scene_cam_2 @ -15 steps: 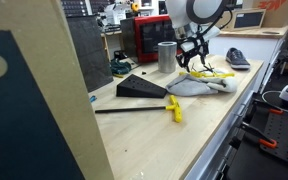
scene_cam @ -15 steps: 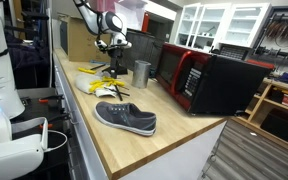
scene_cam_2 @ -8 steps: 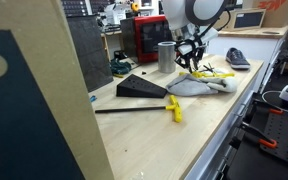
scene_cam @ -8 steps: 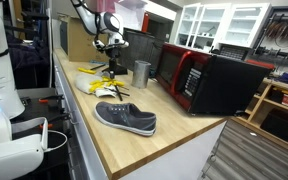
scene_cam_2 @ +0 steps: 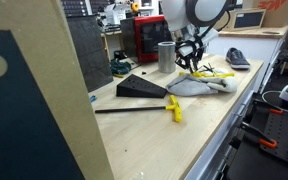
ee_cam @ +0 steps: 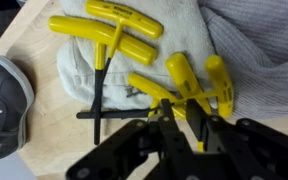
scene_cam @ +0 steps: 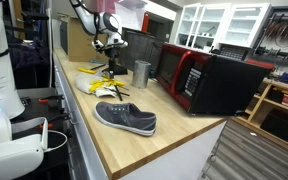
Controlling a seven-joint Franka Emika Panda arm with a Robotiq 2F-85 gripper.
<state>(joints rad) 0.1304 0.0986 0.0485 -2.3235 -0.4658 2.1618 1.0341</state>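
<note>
In the wrist view my gripper (ee_cam: 179, 105) hangs over a pile of yellow T-handle wrenches lying on a white cloth (ee_cam: 79, 70). Its jaws have closed to a narrow gap around the yellow handle of one T-handle wrench (ee_cam: 152, 90), whose black shaft runs off to the left. Other yellow wrenches (ee_cam: 119, 25) lie above and to the right. In both exterior views the gripper (scene_cam: 111, 62) (scene_cam_2: 189, 60) points down at the cloth (scene_cam: 89, 82) on the wooden counter, beside a metal cup (scene_cam: 141, 73).
A dark sneaker (scene_cam: 126, 118) lies on the counter (scene_cam: 174, 140) nearer the front edge. A red and black microwave (scene_cam: 209, 80) stands behind the cup. A black wedge (scene_cam_2: 142, 88) and a long black rod with a yellow handle (scene_cam_2: 174, 108) lie beyond the cloth. A grey cloth (ee_cam: 259, 50) adjoins the white one.
The jaws have gone from wide open to nearly closed around the yellow handle. The arm has hardly moved over the cloth.
</note>
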